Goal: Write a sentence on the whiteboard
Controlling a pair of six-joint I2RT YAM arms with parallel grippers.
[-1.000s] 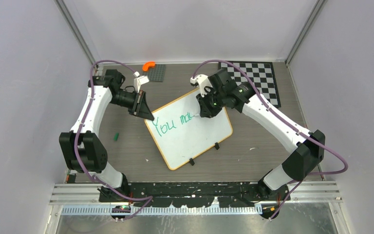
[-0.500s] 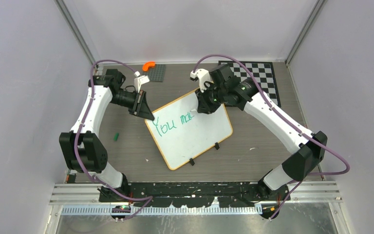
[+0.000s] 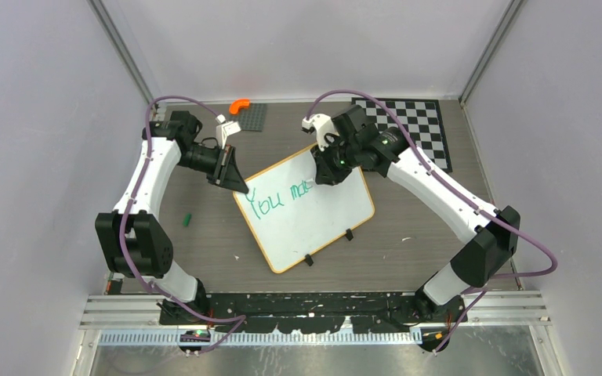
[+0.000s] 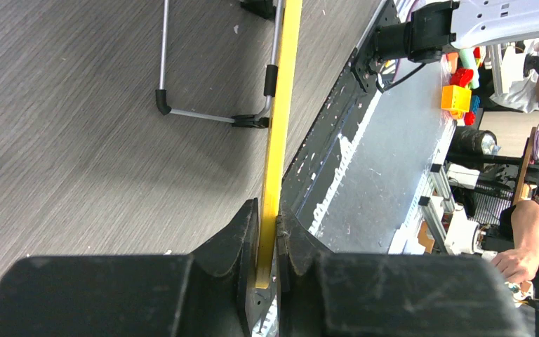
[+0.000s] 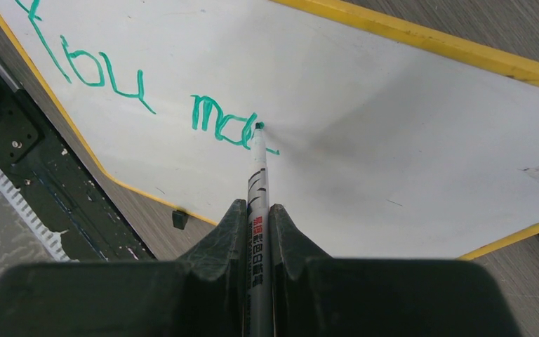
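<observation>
Whiteboard (image 3: pixel 325 227) lies mid-table, skewed; left gripper (image 4: pixel 268 242) is clamped on its yellow rim at the board's 10 o'clock corner. Right gripper (image 5: pixel 256 210) pinches a green marker (image 5: pixel 258 168), tip touching the sentence (image 5: pixel 147 98), which reads "You ma" plus a stroke. Step looks to be mid-second-word; next likely needs steady tip contact, strokes running toward 2 o'clock.

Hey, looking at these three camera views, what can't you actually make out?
Top view: the right gripper covers most of the marker at the end of the green writing on the whiteboard.
Left wrist view: the whiteboard is edge-on in the left gripper, its face unseen.
Right wrist view: the marker's print is too small to read.
Top view: a small green item is too small to identify.
</observation>
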